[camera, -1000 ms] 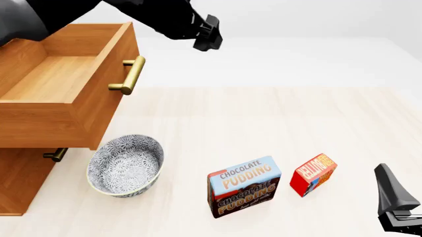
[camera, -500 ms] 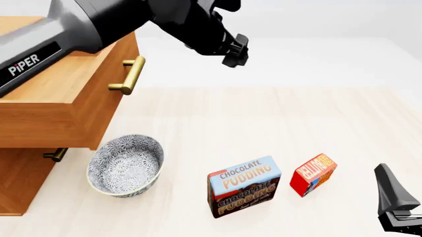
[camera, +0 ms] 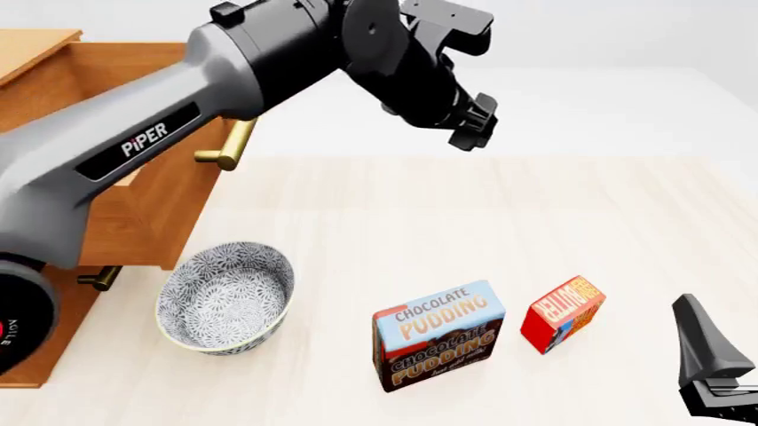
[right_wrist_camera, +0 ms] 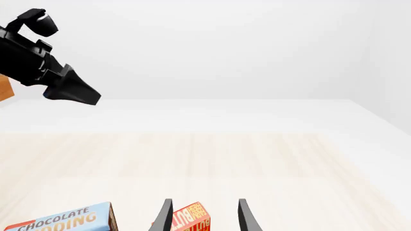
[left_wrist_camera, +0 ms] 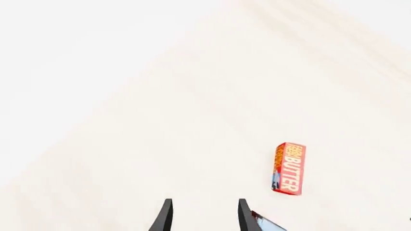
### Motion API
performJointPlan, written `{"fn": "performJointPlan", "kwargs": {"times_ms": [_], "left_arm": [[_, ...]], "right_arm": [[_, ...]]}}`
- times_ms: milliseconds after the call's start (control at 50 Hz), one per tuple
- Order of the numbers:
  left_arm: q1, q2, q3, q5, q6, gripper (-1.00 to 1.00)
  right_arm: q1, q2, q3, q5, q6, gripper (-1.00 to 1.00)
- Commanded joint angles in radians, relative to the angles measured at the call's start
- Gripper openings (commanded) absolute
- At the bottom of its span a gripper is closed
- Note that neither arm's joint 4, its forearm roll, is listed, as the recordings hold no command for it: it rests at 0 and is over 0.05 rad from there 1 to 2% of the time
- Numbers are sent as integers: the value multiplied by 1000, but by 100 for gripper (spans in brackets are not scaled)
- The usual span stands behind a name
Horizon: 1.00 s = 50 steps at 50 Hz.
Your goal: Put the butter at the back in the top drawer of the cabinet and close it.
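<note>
The butter [camera: 564, 313] stands right of the table's [camera: 498, 213] middle, just beside the pudding box [camera: 438, 335].

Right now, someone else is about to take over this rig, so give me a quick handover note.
Left gripper: open, holding nothing, high over the table to the right of the cabinet, well short of the butter.
Right gripper: open, holding nothing, low at the near right, with the butter just ahead of its fingers.
Butter: on the table, right of the pudding box, untouched.
Top drawer: pulled open; what shows of its inside is bare.
Done: drawer opened.
Left: grasp the butter, place it in the top drawer, push the drawer shut.
</note>
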Motion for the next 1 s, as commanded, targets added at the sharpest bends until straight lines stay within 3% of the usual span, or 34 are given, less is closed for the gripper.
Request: {"fn": "performJointPlan", "kwargs": {"times_ms": [20,720,1000], "left_arm": [[-37,60,-62,22,-9,100],[-142,259,-262,95,-68,100],[-151,308,-289,105,-85,100]], "right_arm": [[0,0,0,0,0,100],[0,0,0,0,0,100],[0,0,0,0,0,100]]}}
